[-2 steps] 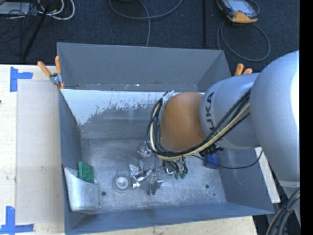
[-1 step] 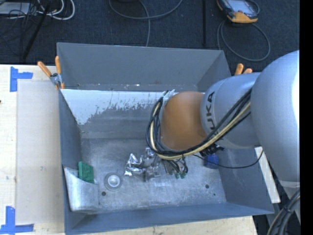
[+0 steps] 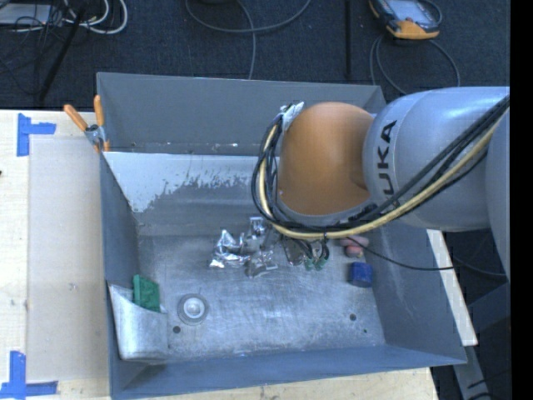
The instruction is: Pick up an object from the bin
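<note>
Hand [image 3: 254, 252] low at mid-bin [image 3: 166, 123] — open or closed, cannot tell — blue block [image 3: 360, 273] nearby

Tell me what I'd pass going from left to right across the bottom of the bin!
Small green thing → round clear cap → the robot's gripper in the middle → small blue block on the right.
</note>
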`<action>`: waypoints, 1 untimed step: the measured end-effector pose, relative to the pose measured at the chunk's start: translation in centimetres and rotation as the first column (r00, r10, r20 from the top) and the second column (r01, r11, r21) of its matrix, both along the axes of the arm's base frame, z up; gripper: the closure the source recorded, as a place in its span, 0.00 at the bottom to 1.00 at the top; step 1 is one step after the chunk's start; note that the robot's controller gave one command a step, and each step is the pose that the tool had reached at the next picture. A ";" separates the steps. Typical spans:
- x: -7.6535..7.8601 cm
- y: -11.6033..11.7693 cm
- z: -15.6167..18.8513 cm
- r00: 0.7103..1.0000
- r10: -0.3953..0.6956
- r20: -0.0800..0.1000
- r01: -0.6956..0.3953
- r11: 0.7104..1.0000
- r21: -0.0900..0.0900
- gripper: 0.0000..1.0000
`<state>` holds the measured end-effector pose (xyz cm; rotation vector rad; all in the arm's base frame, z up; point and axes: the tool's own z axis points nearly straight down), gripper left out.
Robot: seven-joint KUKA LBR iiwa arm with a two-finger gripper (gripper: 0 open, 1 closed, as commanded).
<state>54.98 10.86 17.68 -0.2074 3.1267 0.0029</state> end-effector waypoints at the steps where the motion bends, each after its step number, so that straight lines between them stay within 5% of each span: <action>1: 0.0 0.5 6.2 0.999 0.052 0.000 -0.052 0.999 -0.001 1.00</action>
